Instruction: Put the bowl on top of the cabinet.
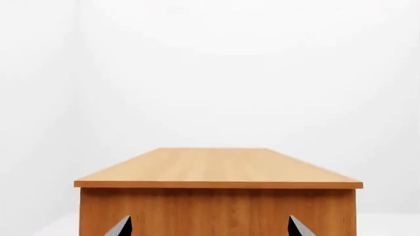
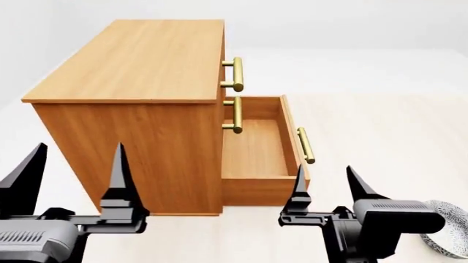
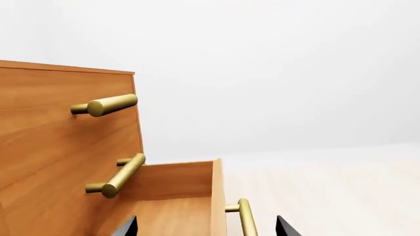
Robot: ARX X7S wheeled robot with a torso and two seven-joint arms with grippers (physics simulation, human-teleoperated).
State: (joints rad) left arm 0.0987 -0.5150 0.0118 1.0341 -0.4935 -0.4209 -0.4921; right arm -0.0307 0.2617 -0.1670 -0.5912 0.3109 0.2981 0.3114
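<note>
The orange-brown cabinet (image 2: 131, 60) stands ahead with its flat top bare and its bottom drawer (image 2: 256, 148) pulled out. The bowl (image 2: 447, 229), white with a dark leaf pattern, lies on the floor at the head view's lower right edge, partly hidden behind my right arm. My left gripper (image 2: 76, 164) is open, facing the cabinet's side panel (image 1: 217, 211) below the top (image 1: 217, 164). My right gripper (image 2: 329, 183) is open too, empty, in front of the drawer's corner and its brass handle (image 3: 246, 216). Neither gripper touches the bowl.
Brass bar handles (image 2: 235, 74) stick out from the cabinet's front (image 3: 59, 137). The open drawer juts out to the right over a pale wooden floor (image 2: 380, 137). White walls surround the room.
</note>
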